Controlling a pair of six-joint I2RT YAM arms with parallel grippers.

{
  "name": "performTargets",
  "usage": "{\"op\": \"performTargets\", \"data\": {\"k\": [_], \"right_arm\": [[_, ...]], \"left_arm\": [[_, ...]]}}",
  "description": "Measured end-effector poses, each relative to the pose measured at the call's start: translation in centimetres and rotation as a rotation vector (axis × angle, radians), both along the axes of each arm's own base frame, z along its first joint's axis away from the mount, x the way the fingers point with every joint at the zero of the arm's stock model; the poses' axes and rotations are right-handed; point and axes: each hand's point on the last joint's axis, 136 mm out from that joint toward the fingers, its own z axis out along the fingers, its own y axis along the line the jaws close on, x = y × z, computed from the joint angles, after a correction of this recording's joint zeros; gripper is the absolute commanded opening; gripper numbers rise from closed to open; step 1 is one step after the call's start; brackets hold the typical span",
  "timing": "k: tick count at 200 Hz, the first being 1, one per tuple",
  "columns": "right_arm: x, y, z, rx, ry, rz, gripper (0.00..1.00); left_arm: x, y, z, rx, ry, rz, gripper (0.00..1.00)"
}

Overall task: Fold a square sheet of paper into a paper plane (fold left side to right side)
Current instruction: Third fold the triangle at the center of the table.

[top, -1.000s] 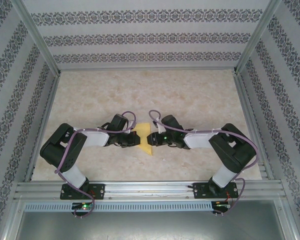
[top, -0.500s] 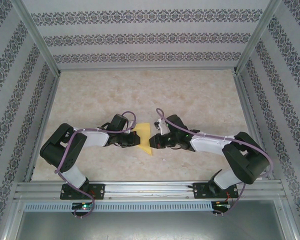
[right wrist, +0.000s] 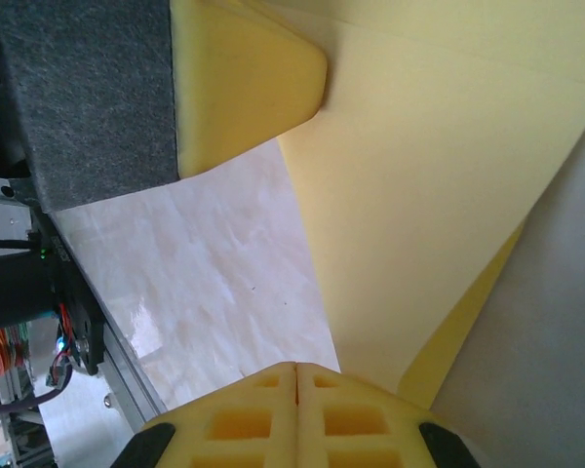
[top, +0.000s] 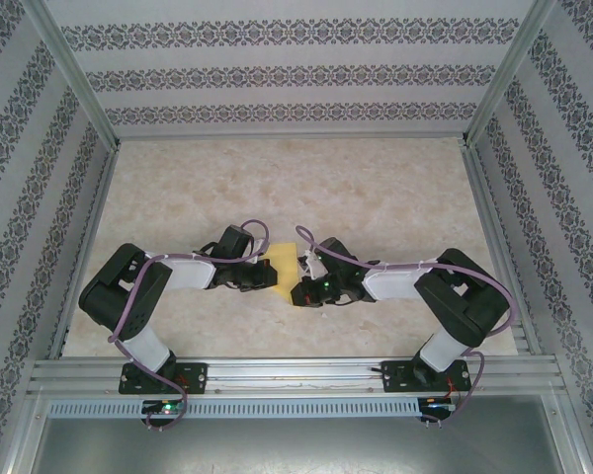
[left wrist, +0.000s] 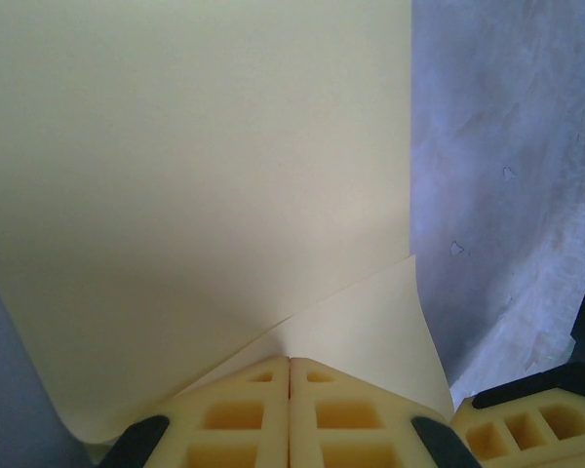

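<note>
The square sheet of paper (top: 284, 263) is yellow, lies mid-table between both arms and is partly folded over itself. My left gripper (top: 268, 277) is at its left side. In the left wrist view the paper (left wrist: 195, 166) has two layers meeting at the tips of my left gripper (left wrist: 291, 362), which is shut on it. My right gripper (top: 298, 293) sits at the sheet's near corner. Seen from the right wrist, my right gripper (right wrist: 295, 367) is shut, and the paper (right wrist: 419, 195) tapers down behind its right fingertip, beside the seam and not in it.
The marble-patterned table (top: 376, 197) is walled by patterned panels and metal rails. An aluminium rail (top: 296, 373) runs along the near edge by the arm bases. The other arm's yellow finger (right wrist: 244, 78) and grey pad lie close to my right gripper.
My right gripper closed and moved left and nearer, down to the paper's near corner. The left arm stayed in place, shut.
</note>
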Motion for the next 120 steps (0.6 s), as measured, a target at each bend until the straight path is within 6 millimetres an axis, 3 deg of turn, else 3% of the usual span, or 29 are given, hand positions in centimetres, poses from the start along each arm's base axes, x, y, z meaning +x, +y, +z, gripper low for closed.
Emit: {"op": "performTargets", "data": {"k": [120], "right_arm": [[-0.1,-0.2,-1.3,-0.027,0.029,-0.007,0.04]], "left_arm": [[0.0,0.0,0.0,0.001,0.001,0.000,0.06]]}}
